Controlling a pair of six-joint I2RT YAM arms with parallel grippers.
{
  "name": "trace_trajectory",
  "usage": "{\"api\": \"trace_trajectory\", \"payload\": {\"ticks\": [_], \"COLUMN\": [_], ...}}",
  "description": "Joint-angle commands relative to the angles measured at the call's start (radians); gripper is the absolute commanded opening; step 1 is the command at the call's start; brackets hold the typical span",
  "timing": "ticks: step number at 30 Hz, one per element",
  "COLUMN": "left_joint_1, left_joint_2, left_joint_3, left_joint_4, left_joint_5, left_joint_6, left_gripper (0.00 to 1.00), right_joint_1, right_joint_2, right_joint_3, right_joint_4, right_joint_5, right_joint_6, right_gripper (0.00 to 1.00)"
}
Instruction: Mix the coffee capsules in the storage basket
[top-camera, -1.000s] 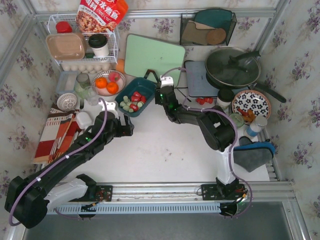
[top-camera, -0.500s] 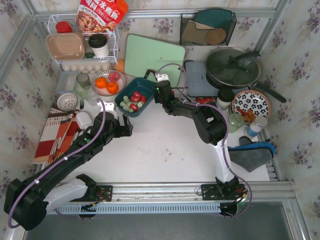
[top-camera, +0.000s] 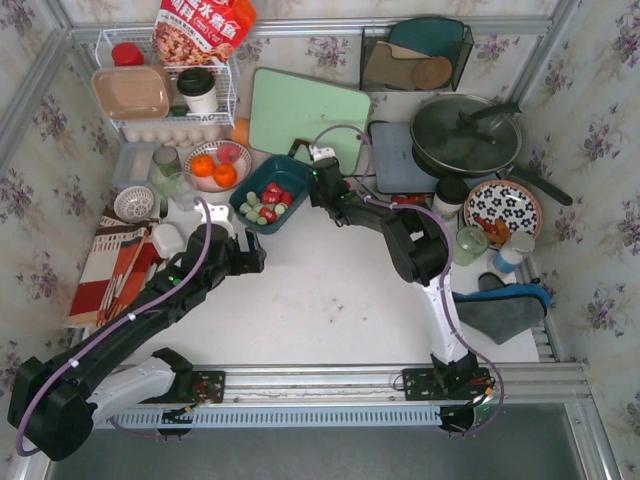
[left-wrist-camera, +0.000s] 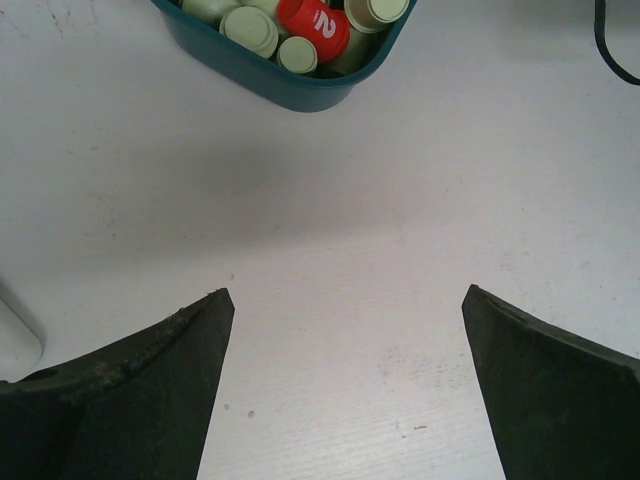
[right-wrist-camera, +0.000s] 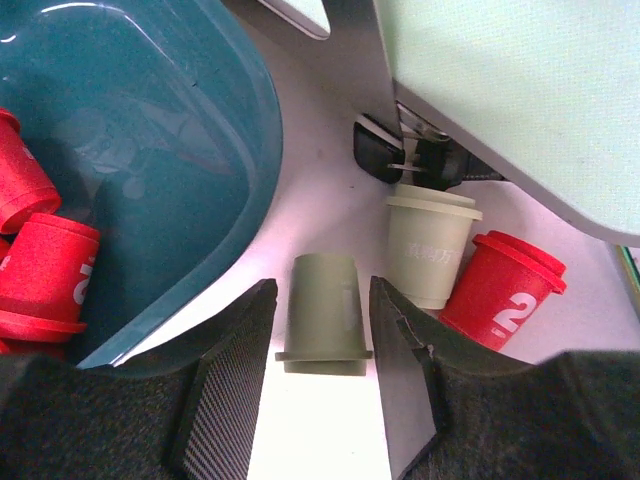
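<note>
Your right gripper (right-wrist-camera: 322, 298) has slid beside the storage basket (right-wrist-camera: 225, 190), jaws narrowing round a stray green capsule (right-wrist-camera: 322, 325), not yet pinching: retrieval before mixing. Left gripper (left-wrist-camera: 345, 300) gapes wide, empty.

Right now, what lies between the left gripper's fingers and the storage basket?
Nothing: the left wrist view shows only bare white tabletop between the storage basket and the left gripper, whose fingers stand open.
</note>
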Motion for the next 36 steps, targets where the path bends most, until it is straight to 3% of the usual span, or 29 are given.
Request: {"api": "trace_trajectory", "payload": {"ticks": [1, 7, 13, 19, 29, 36], "left_joint_1": [0.0, 0.0, 0.0, 0.0, 0.0, 0.0], "left_joint_2": [0.0, -0.001, -0.007, -0.014, -0.043, -0.072], "left_joint_3": [0.001, 0.004, 0.004, 0.004, 0.0, -0.004], "left_joint_4": [0.012, 0.009, 0.006, -0.003, -0.012, -0.031], "left_joint_5": [-0.002, -0.001, -0.004, -0.013, -0.031, -0.057], "left_joint_6": [-0.006, -0.006, -0.005, -0.009, -0.019, -0.029], "left_gripper": [0.99, 0.99, 0.99, 0.99, 0.99, 0.99], "right_joint_1": [-0.001, 0.0, 0.0, 0.0, 0.073, 0.217], "right_joint_2": [0.019, 0.034, 0.014, -0.125, -0.365, -0.372], "right_joint_3": [0.039, 0.064, 0.044, -0.102, -0.299, -0.327], "right_joint_4": [-0.062, -0.11, -0.106, 0.02, 0.151, 0.259], "right_joint_5": [-0.009, -0.008, -0.012, -0.016, -0.004, -0.115], "right_joint_6": [0.017, 0.03, 0.042, 0.069, 0.11, 0.071], "right_gripper": [0.5, 0.5, 0.31, 0.21, 0.2, 0.21]}}
